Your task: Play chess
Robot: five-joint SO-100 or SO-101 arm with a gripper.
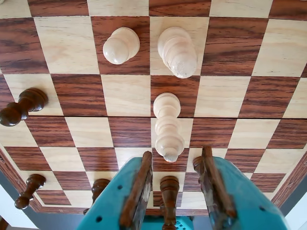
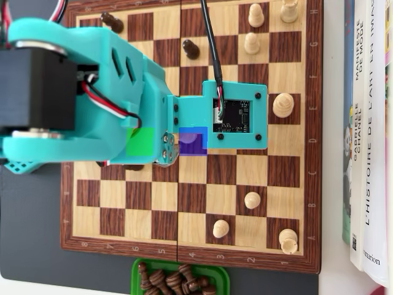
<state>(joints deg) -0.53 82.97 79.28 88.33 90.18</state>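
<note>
- While only partly open and holding nothing, hanging low with the gripper right over the head of a tall light piece, probably a bishop, near the middle of the chessboard.
- If lowered a little off-centre, risk of landing one finger on that head and tipping the piece instead of enclosing it.
- Also visible through the gap between the jaws: a tall dark piece closer to the board edge. Danger of catching or knocking this one by mistake.
- If carried away too low, possible to strike the light pawn or the bigger light piece standing near.
- In the overhead view, hidden under the arm, so impossible to check the exact square.
</note>
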